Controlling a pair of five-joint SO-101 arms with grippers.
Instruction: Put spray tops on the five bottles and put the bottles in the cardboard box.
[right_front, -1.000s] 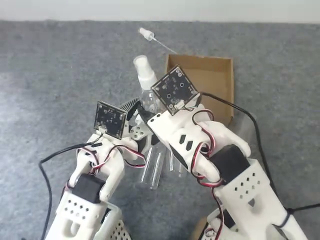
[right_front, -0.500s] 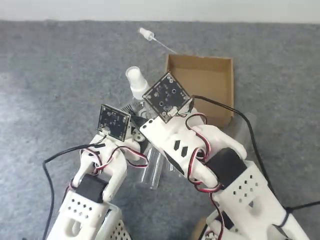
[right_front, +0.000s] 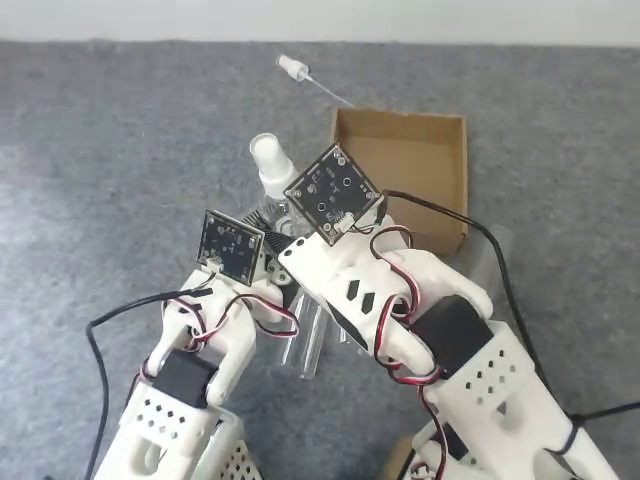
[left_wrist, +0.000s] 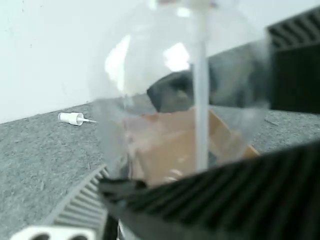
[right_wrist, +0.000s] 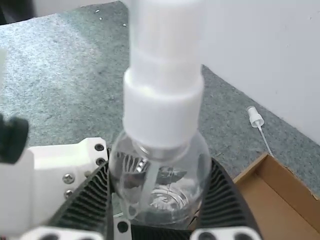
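Grip check — left gripper (left_wrist: 250, 125) and right gripper (right_wrist: 157, 202) are both squeezed tight on the clear bottle (right_wrist: 160, 180), white spray top (right_wrist: 162, 100) fitted, just beside the cardboard box (right_front: 400, 116). Loose sprayer (right_front: 292, 67) lies on the carpet beyond.

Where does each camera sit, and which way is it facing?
High view: fixed above, looking down on the grey table; both white arms, brown cardboard box.
Left wrist view: on the left arm, facing the wall through the clear round bottle; left gripper in the foreground.
Right wrist view: on the right arm, facing the bottle's white spray top; right gripper shut on the bottle.
Shared: all show the loose white spray top.
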